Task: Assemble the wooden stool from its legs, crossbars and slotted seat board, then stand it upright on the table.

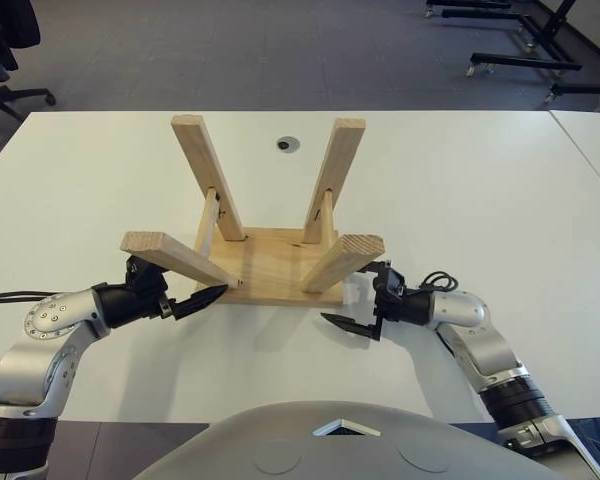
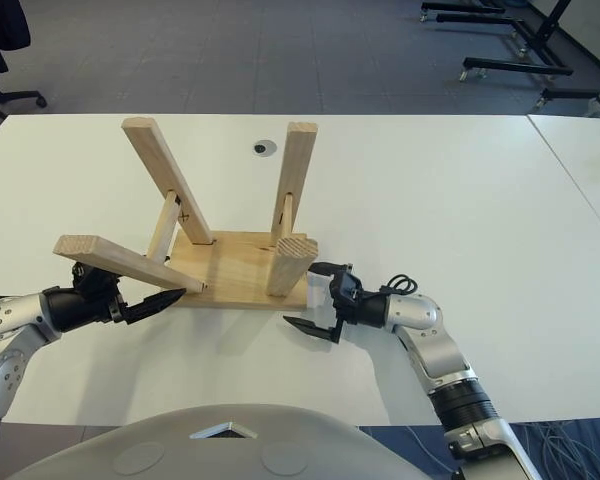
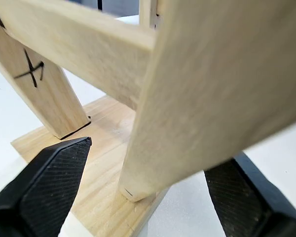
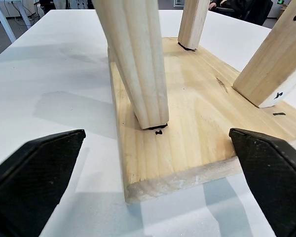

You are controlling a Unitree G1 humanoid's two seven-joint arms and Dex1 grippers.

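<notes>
Stool point(image 1: 280, 255) is sitting upside down on the table point(image 1: 500, 200), seat board point(image 1: 260, 280) lying flat, legs poking up. Head view: my left gripper point(image 1: 212, 291) is hanging at the board's near-left corner, my right gripper point(image 1: 358, 298) just off its near-right corner. Left wrist view: fingers point(image 3: 44, 192) are sitting spread either side of the near-left leg point(image 3: 187, 98), which is slanting up off the board; can't tell if they're touching it. Right wrist view: fingers point(image 4: 34, 168) are gaping wide, the board's edge lying crosswise just ahead of them. Flipping's what's left, I reckon.

Pale wooden stool point(image 1: 270, 235) upside down, seat board point(image 1: 272, 266) flat on white tabletop point(image 1: 480, 200), four splayed legs pointing up
</notes>
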